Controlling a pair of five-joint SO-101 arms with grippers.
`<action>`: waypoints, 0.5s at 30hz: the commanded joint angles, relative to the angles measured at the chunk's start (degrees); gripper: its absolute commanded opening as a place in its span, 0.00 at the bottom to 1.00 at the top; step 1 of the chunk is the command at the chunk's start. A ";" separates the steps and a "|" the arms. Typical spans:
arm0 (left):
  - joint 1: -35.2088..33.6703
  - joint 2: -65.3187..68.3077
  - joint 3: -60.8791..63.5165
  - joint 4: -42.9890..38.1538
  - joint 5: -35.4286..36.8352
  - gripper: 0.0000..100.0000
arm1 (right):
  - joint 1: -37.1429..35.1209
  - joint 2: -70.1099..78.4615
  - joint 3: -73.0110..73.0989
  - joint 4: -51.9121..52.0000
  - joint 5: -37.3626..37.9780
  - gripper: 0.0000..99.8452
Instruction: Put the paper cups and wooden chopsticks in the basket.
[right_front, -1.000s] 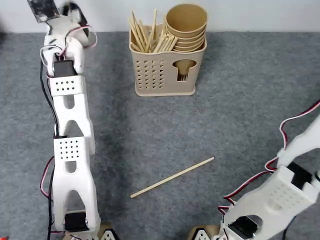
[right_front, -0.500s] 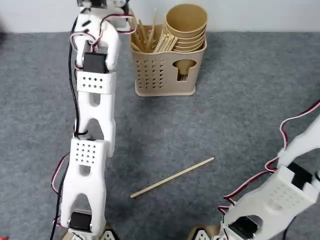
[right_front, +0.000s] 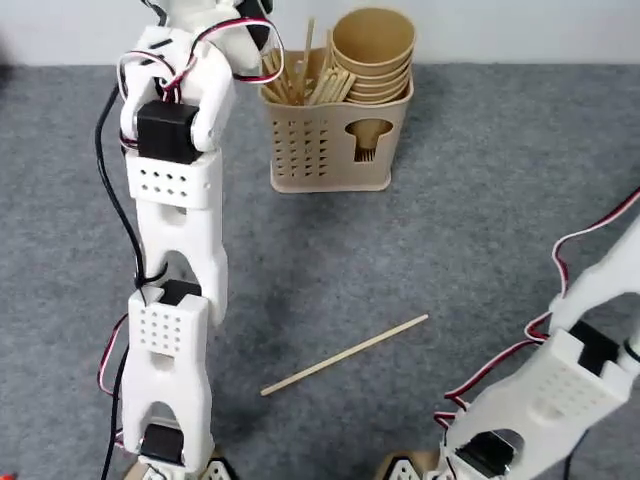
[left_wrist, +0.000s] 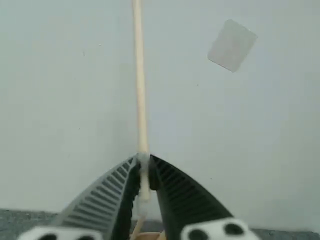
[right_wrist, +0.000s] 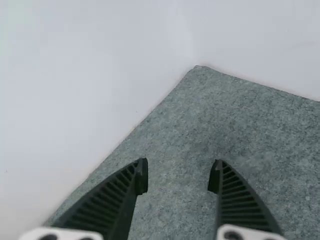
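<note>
- Clamping the left jaws shut on a pale, thin wooden chopstick (left_wrist: 139, 90), pinching it near its lower end and standing it upright against the white wall (left_wrist: 60, 100), likely so it can go end-first in among the others.
- Stretching the white left arm (right_front: 170, 180) out to the far side of the grey felt-covered bench (right_front: 480, 200), just left of the beige perforated plastic basket (right_front: 330, 150), probably to line up with its left compartment.
- Packing that left compartment with a bundle of wooden chopsticks (right_front: 290, 80) standing on end, and the right one with a nested stack of tan paper cups (right_front: 373, 50).
- Leaving one loose wooden chopstick (right_front: 345, 355) lying flat and slanted on the near middle of the bench, well apart from the basket and not yet collected.
- Holding the right jaws spread wide on nothing, with the white right arm (right_front: 560, 390) folded at the near right, seemingly parked out of the way.
</note>
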 joint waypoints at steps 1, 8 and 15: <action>1.14 -3.87 -3.21 0.26 0.79 0.03 | -0.66 -0.48 -0.53 -0.31 -0.62 0.21; 6.07 -6.86 -3.21 0.62 0.62 0.03 | -0.40 -0.48 -0.53 -0.31 -0.62 0.21; 8.00 -6.15 -3.03 0.26 -2.29 0.03 | -0.40 -0.48 -0.53 -0.31 -0.62 0.21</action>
